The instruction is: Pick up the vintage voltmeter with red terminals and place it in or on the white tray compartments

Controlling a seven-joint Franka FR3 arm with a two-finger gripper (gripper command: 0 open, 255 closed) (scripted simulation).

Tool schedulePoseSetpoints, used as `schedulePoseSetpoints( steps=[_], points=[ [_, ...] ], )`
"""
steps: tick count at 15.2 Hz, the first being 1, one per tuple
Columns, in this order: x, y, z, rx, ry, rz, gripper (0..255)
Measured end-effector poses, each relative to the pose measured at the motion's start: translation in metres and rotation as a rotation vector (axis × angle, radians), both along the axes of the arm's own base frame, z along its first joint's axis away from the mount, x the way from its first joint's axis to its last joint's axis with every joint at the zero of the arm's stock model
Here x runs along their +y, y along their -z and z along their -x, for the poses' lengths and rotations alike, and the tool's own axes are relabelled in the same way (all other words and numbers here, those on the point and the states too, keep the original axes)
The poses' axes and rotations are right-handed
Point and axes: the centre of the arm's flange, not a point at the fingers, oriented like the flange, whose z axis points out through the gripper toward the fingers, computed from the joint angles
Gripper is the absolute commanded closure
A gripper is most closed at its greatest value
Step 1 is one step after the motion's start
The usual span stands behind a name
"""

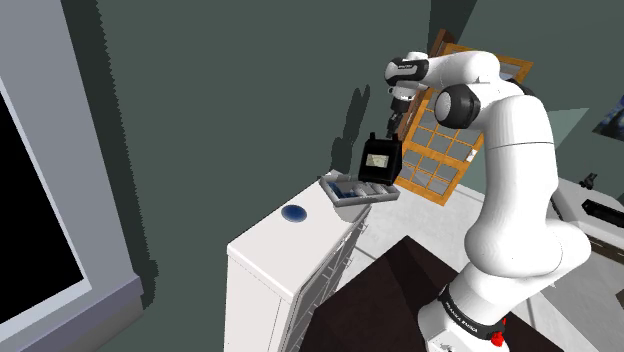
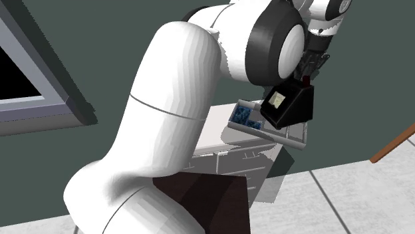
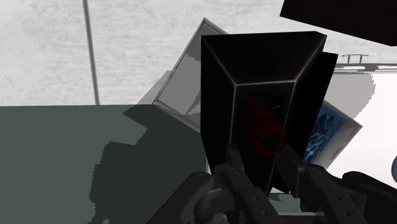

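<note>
All-black two-finger gripper (image 1: 392, 133) on the white arm (image 1: 510, 150) is pointing down and holding a black boxy voltmeter (image 1: 380, 160) with a pale square dial face by its top end; in the wrist view the two fingers (image 3: 238, 181) are standing only a little apart, pressing on the dark case from both sides, with a red round terminal (image 3: 264, 132) showing just ahead of them. Voltmeter is hanging at the far end of the white tabletop (image 1: 300, 245), right over a shallow grey tray with compartments (image 2: 292, 136); its lower edge is overlapping the tray in both exterior views, and whether the base is touching the tray cannot be told. Some tray compartments are showing blue patterned contents (image 2: 246, 117). A small round blue dish (image 1: 295, 213) is lying on the tabletop, apart from the tray, toward the shoulder view's left. An orange wooden lattice frame (image 1: 440, 165) is leaning on the dark green wall behind the arm. The dark brown stand (image 1: 390, 290) is sitting just beside the white cabinet
</note>
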Motion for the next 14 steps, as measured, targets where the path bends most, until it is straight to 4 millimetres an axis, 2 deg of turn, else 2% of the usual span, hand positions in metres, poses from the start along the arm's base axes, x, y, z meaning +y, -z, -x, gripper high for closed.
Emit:
schedulePoseSetpoints(
  steps=[5, 9, 14],
  points=[
    [0.001, 0.027, 0.0, 0.0, 0.0, 0.0, 255],
    [-0.003, 0.036, 0.003, -0.014, 0.005, 0.017, 255],
    [-0.006, 0.058, 0.002, -0.017, 0.006, 0.023, 255]
  ],
)
